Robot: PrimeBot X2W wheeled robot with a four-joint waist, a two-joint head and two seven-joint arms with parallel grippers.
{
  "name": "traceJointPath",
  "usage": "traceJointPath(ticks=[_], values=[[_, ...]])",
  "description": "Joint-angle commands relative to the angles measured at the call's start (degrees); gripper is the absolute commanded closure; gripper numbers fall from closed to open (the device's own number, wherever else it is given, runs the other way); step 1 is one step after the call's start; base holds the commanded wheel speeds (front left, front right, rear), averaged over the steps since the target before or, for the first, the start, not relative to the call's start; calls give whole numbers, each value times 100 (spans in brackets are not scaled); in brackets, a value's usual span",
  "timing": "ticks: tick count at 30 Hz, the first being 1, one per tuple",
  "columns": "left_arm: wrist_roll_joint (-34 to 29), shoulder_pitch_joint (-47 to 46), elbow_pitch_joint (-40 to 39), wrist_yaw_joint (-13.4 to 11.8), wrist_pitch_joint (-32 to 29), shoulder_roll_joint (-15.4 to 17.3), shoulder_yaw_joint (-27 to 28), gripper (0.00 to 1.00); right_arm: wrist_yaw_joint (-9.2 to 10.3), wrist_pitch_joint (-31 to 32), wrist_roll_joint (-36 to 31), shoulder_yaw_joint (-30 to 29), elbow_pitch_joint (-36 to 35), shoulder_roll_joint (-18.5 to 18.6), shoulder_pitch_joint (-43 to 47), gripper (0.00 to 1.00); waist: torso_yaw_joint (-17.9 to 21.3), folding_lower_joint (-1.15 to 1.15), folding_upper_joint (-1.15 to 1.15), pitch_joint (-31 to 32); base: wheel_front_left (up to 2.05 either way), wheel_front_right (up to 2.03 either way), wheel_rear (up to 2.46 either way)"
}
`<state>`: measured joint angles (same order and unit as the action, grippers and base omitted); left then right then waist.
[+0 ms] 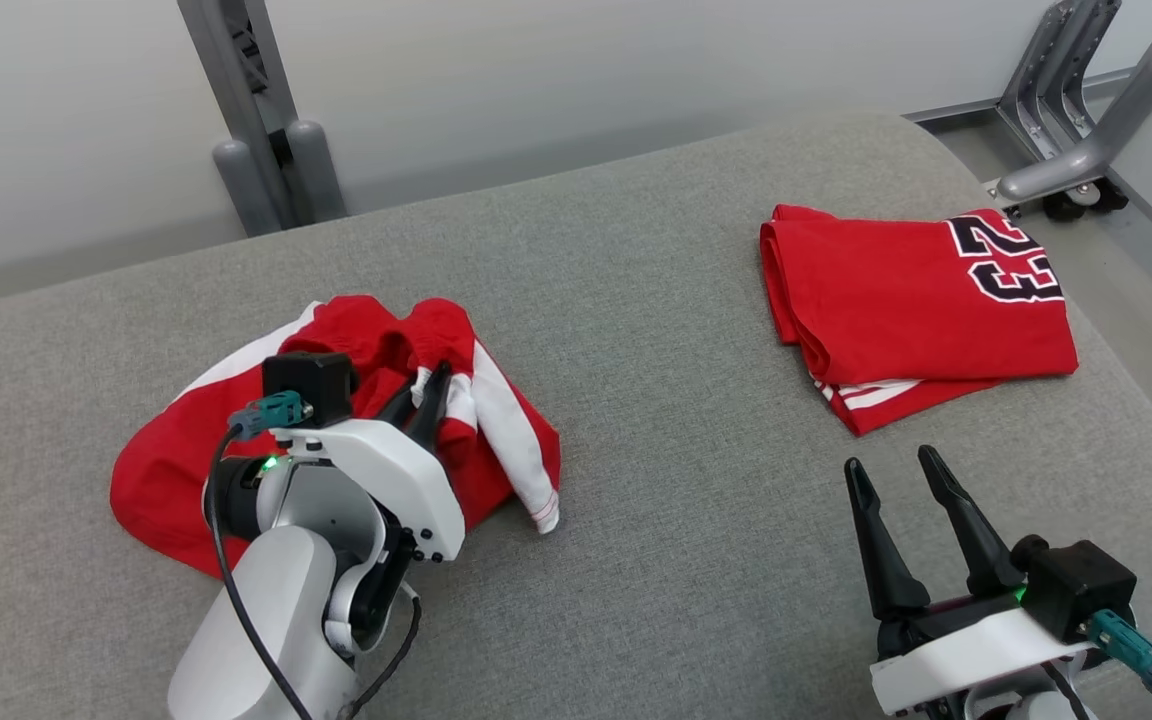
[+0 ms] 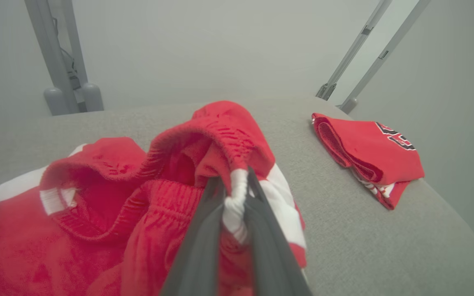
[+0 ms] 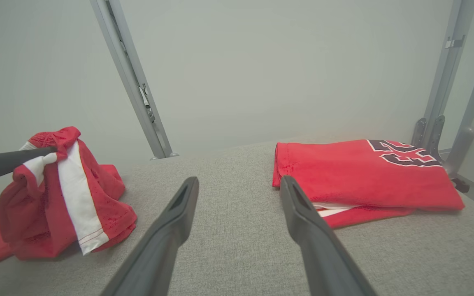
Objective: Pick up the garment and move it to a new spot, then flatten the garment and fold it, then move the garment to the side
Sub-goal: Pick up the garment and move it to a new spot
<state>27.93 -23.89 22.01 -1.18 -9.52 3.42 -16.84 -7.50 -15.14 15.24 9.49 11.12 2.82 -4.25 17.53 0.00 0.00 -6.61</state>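
Your left gripper (image 1: 429, 388) is clenched on a white-and-red fold of the crumpled garment (image 1: 168, 482), bunched at the left of the grey cushion (image 1: 656, 420). Your right gripper (image 1: 889, 462) is spread wide, holding nothing, low over bare fabric. The folded garment (image 1: 896, 290), with "23" showing, lies flat at the far right, well apart from both.

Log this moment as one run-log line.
left fingers: shut on crumpled red garment with white stripe | right fingers: open, empty | folded red "23" garment: lies apart at right, on grey fabric surface
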Motion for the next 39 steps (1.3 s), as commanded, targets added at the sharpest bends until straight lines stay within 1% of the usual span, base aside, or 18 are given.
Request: traceJointPath(ticks=[1, 9, 10, 12, 13, 14, 18, 23, 27, 30, 35, 39], values=[[-55, 58, 68, -39, 40, 51, -13, 100, 2, -4, 49, 0, -29, 20, -60, 0, -7, 0, 0, -120, 0, 0, 0], [-163, 5, 764, -1, 235, 28, -247, 100, 2, -4, 36, 103, -18, 21, -229, 0, -101, 0, 0, -359, 0, 0, 0], [-121, -6, 812, 1, 255, 20, -274, 82, 2, -4, 35, 118, -8, 21, -242, 0, -115, 0, 0, -361, 0, 0, 0], [-112, -47, 884, 2, 316, 0, -346, 40, 2, -4, 41, 131, 12, 22, -250, 0, -155, 0, 0, -340, 0, 0, 0], [-96, -60, 895, -1, 368, -6, -376, 7, 2, -4, 53, 137, 26, 22, -252, 0, -180, 0, 0, -313, 0, 0, 0], [-71, -62, 902, -9, 435, -10, -396, 0, 2, -4, 65, 143, 34, 23, -250, 0, -206, 0, 0, -276, 0, 0, 0], [228, 43, 889, 56, 477, -31, -507, 0, 2, -4, 57, 156, 67, 22, -145, 0, -408, 0, 0, -34, 0, 0, 0], [449, 226, 688, -1, 602, -35, -549, 0, 2, -4, 27, 155, 108, 24, -42, 0, -704, 0, 0, 289, 0, 0, 0], [457, 436, 507, -117, 883, 18, -462, 0, 2, -4, -9, 154, 147, 24, 83, 0, -978, 0, 0, 557, 0, 0, 0], [432, 651, 383, -229, 1113, 97, -375, 0, 2, -4, 99, 115, 134, 22, 129, 0, -1200, 0, 0, 671, 0, 0, 0], [380, 1011, 44, -392, 1547, 222, -226, 0, 2, -4, 80, 29, 104, 24, 238, 0, -1544, 0, 0, 827, 0, 0, 0], [407, 1384, -238, -495, 1887, 336, -66, 0, 2, -4, 12, -28, 73, 24, 304, 0, -1737, 0, 0, 941, 0, 0, 0]])
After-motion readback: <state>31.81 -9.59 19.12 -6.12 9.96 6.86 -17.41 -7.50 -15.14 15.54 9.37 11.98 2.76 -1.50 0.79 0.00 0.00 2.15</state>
